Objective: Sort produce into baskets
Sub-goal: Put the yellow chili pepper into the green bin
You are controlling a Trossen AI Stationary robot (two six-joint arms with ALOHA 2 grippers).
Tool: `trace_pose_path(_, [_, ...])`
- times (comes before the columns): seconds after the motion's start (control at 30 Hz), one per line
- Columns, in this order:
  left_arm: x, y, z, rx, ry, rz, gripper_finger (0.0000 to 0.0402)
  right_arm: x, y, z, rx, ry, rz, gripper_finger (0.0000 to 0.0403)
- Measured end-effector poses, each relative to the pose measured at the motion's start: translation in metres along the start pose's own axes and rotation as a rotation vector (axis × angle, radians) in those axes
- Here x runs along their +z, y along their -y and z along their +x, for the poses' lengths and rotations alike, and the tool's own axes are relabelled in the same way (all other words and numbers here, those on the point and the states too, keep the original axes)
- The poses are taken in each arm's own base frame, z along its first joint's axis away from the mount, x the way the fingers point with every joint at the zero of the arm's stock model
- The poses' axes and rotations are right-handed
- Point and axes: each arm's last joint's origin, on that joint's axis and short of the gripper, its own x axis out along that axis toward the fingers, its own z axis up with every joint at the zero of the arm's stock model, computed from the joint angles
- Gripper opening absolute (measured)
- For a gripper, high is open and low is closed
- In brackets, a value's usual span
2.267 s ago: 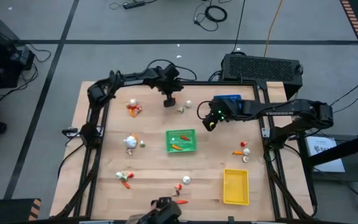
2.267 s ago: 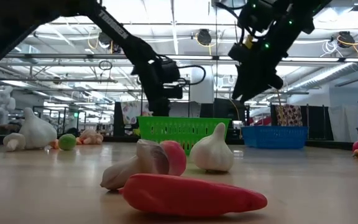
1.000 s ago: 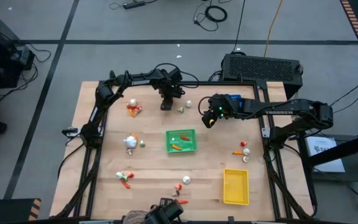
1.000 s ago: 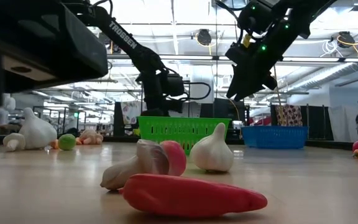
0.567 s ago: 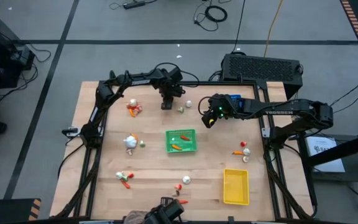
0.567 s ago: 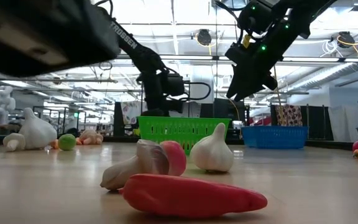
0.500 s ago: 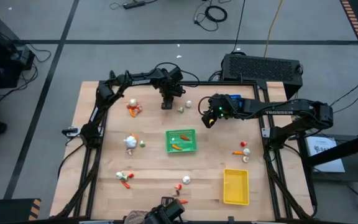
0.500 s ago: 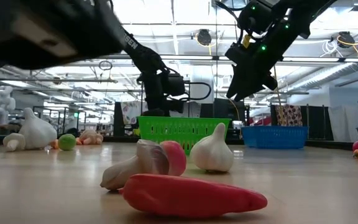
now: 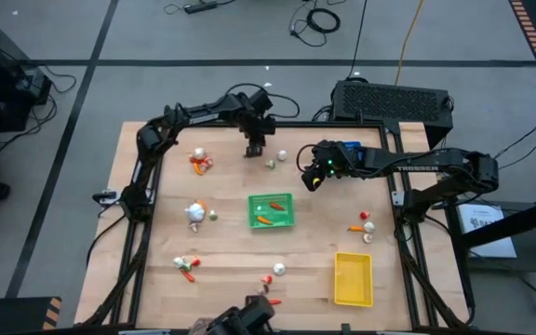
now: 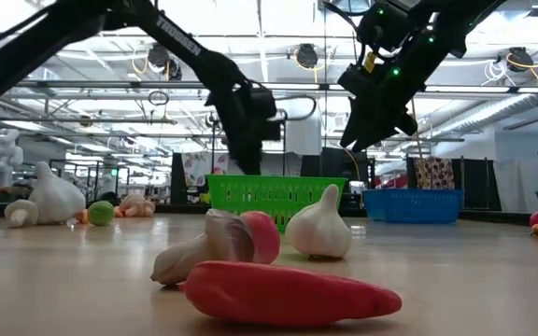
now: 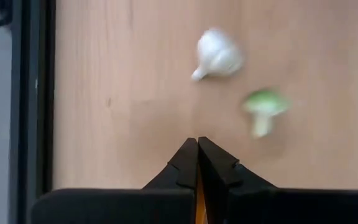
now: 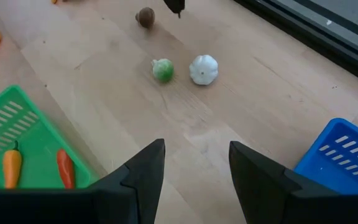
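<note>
My left gripper (image 9: 254,149) is shut above the table's far middle, its dark tips (image 11: 197,146) over bare wood. A white garlic piece (image 11: 217,55) and a green piece (image 11: 263,106) lie just to the right of it, and a small brown piece (image 12: 145,17) lies beside it. My right gripper (image 12: 194,149) hangs open above the table between the green basket (image 9: 272,210) and the blue basket (image 12: 347,158). The green basket holds an orange piece (image 12: 11,163) and a red one (image 12: 65,168). The yellow basket (image 9: 353,278) stands at the near right. My left gripper has its fingertips closed together. A thin orange strip (image 11: 197,193) shows between the fingers behind the tips. I cannot tell whether this is a held piece of produce.
Small heaps of produce lie at the far left (image 9: 200,161), the middle left (image 9: 196,212), the near left (image 9: 186,265), the near middle (image 9: 274,272) and the right (image 9: 365,225). A red piece (image 10: 288,291) and garlic (image 10: 318,227) lie close before the low camera.
My left gripper has gone a little toward the table's far edge and tipped, and its arm has swung up. My right gripper has kept still.
</note>
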Motion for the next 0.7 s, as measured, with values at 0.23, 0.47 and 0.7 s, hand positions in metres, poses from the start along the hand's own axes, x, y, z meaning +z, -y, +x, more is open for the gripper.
trace_pose_path(0.23, [0.016, 0.018, -0.056, -0.266, 0.321, -0.033, 0.0006, -0.002, -0.004, 0.016, -0.001, -0.003, -0.046, 0.0171])
trace_pose_path(0.47, [0.02, 0.064, -0.093, -0.317, 0.558, 0.073, 0.0002, -0.009, -0.009, 0.047, 0.006, -0.026, -0.208, 0.0171])
trace_pose_path(0.7, [-0.015, 0.111, -0.08, -0.224, 0.801, 0.015, 0.0001, 0.001, -0.042, 0.046, 0.314, 0.164, -0.37, 0.0171])
